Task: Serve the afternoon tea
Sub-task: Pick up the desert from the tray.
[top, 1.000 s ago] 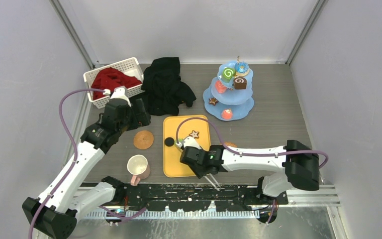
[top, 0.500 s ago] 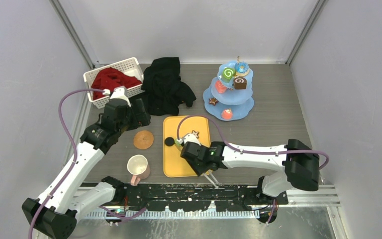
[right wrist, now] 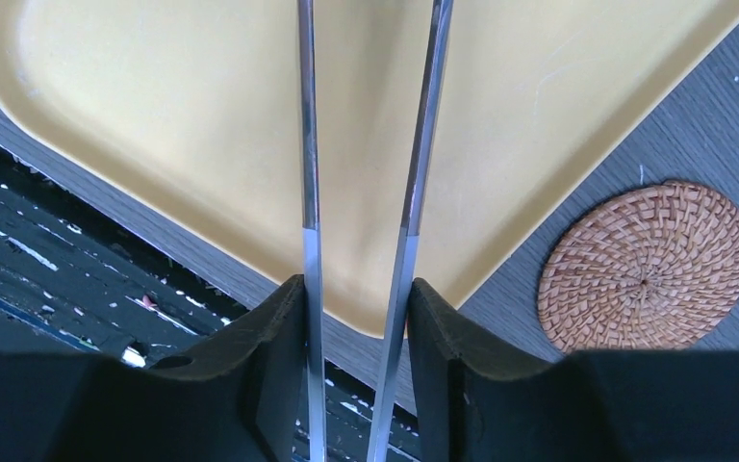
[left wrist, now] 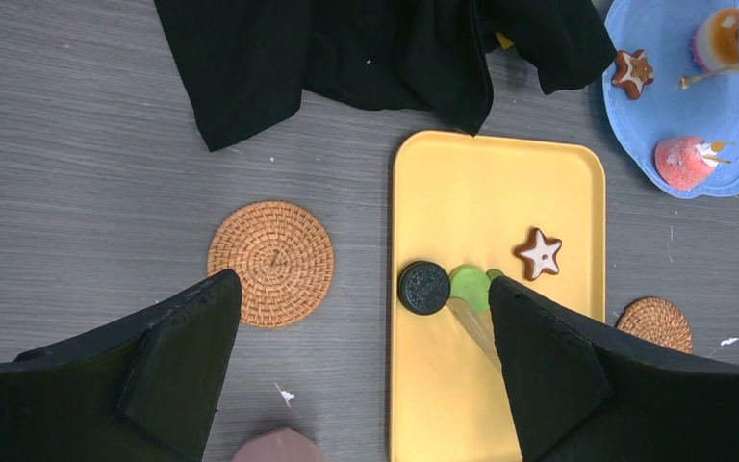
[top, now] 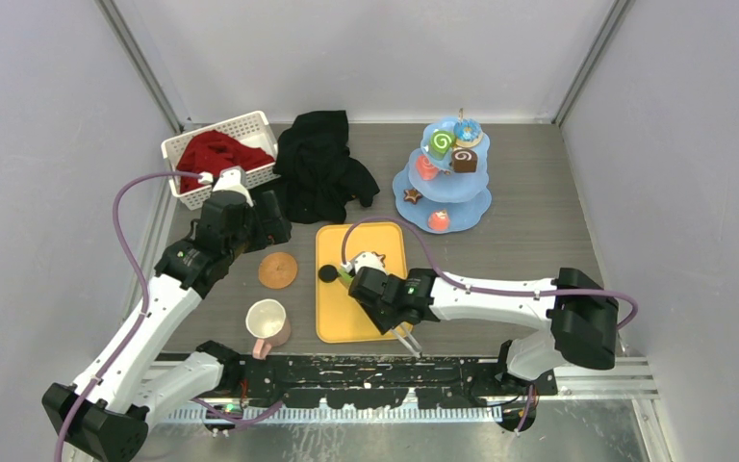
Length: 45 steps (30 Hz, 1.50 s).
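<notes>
Nearest me, the cream mug with the pink handle stands upright on the grey wood-grain bench, left of the flat orange-yellow tray. Over that tray my right tool is clamped narrow on thin metal tongs. Farther along the tray lie a round black cookie, with the green tips of the tongs just beside it, and a brown star cookie. My left tool hangs above the bench, spread wide and holding nothing. At the far right stands the pale-blue three-tier scalloped stand, with colourful toy sweets on its tiers.
</notes>
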Tool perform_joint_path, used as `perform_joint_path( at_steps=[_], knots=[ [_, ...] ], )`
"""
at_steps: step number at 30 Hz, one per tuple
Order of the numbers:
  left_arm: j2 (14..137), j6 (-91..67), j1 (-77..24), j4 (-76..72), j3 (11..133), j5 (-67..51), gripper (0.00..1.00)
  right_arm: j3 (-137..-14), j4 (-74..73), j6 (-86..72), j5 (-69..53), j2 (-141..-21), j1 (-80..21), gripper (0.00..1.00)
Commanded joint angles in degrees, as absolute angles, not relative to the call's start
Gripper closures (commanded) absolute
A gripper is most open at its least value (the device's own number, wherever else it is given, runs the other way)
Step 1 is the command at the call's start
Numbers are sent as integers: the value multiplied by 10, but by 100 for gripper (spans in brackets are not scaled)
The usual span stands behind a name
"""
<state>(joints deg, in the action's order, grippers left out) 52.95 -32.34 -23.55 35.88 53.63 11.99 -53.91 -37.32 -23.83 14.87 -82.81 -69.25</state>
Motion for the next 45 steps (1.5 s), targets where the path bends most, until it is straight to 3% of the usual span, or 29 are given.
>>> perform_joint_path(
  at_steps=[1, 18, 29, 45],
  knots=[
    [522, -316, -233, 338, 551, 125, 1, -566, -374, -235, 169, -803, -690, 67],
    [534, -323, -233, 325, 553, 116, 1, -536, -415, -291, 160, -655, -636, 81],
    [538, -326, -233, 317, 554, 108, 1, -523, -461, -300, 178, -578, -515, 79],
    [520, -317, -233, 330, 552, 128, 1, -519, -441, -236, 151, -591, -340, 78]
  ],
)
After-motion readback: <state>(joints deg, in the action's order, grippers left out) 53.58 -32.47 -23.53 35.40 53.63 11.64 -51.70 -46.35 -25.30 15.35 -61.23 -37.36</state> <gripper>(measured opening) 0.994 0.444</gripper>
